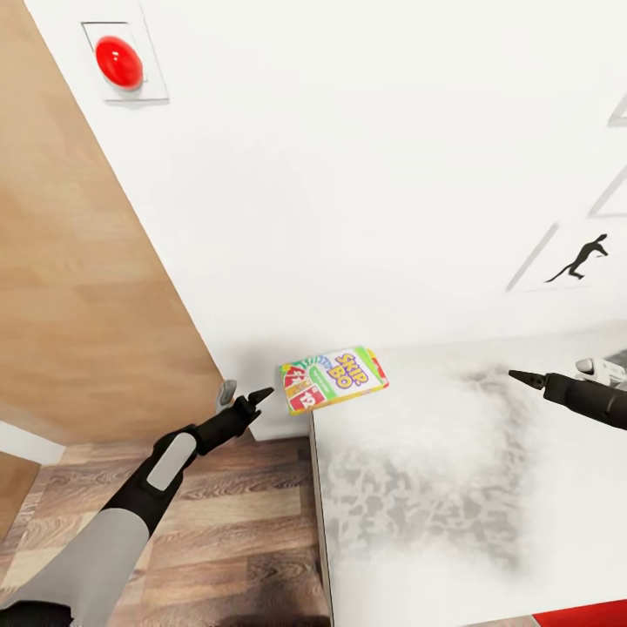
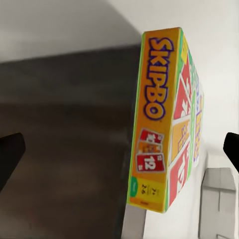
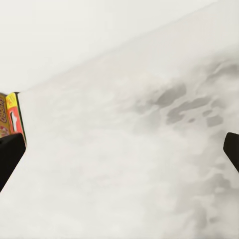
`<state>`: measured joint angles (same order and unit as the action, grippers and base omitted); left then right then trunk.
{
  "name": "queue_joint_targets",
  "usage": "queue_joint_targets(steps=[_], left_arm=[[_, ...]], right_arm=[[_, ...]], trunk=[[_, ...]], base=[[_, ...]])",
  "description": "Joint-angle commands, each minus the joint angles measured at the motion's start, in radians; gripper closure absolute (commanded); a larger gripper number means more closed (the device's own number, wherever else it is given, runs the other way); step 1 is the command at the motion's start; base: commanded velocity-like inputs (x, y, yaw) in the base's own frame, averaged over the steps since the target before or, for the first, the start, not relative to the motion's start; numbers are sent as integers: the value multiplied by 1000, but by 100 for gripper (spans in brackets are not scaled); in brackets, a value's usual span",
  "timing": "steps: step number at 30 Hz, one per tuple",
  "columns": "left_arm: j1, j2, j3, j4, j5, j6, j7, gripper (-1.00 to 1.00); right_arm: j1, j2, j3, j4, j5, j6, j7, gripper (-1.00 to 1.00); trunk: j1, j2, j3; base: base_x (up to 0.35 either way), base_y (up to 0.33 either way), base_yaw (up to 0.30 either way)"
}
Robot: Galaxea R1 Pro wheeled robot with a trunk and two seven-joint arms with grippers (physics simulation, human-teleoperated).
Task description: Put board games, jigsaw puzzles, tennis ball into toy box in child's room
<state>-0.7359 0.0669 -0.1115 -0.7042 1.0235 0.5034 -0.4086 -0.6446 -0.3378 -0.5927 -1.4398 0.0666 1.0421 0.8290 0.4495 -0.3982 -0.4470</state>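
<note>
Your left gripper [image 1: 254, 399] sits left of centre in the head view, at the end of a dark forearm rising from the lower left corner. Its fingers are spread: in the left wrist view the two black fingertips [image 2: 11, 155] stand at opposite edges of the frame with the SKIP-BO box between them, touching neither. The gripper points toward the SKIP-BO box [image 1: 333, 379], which lies just to its right, near but not touching. The box rests flat on the far left corner of the bed [image 1: 453, 488], its left end jutting a little past the bed's edge over the wood plank floor [image 1: 244, 540]. In the left wrist view the SKIP-BO box [image 2: 164, 119] fills the middle right of the frame, seen edge-on, apart from both fingertips.

Your right gripper [image 1: 528, 379] enters from the right edge of the head view, over the white and grey mottled bed cover, well apart from the box. Its fingers are spread too, as the right wrist view shows, with the box's end [image 3: 11, 115] just showing at the left edge.

A red round wall button [image 1: 118, 62] sits in the upper left of the head view.
</note>
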Motion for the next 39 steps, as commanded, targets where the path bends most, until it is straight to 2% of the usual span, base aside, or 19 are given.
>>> queue_joint_targets(steps=[1,28,39], left_arm=[[-1,1,-3,0,8,4,-4,-100],[-5,4,-3,0,5,6,-60,-100],[-5,5,-4,0,6,6,-87,-100]], right_arm=[[-1,0,-1,-1,7,5,8,-100],[-1,-1,-3,-1,7,5,8,-100],[1,-3,-5,-24,6,5,8,-100]], trunk=[[0,-2,-3],[0,-2,-47],[0,-2,-53]], base=[[0,0,0],[0,0,0],[0,0,0]])
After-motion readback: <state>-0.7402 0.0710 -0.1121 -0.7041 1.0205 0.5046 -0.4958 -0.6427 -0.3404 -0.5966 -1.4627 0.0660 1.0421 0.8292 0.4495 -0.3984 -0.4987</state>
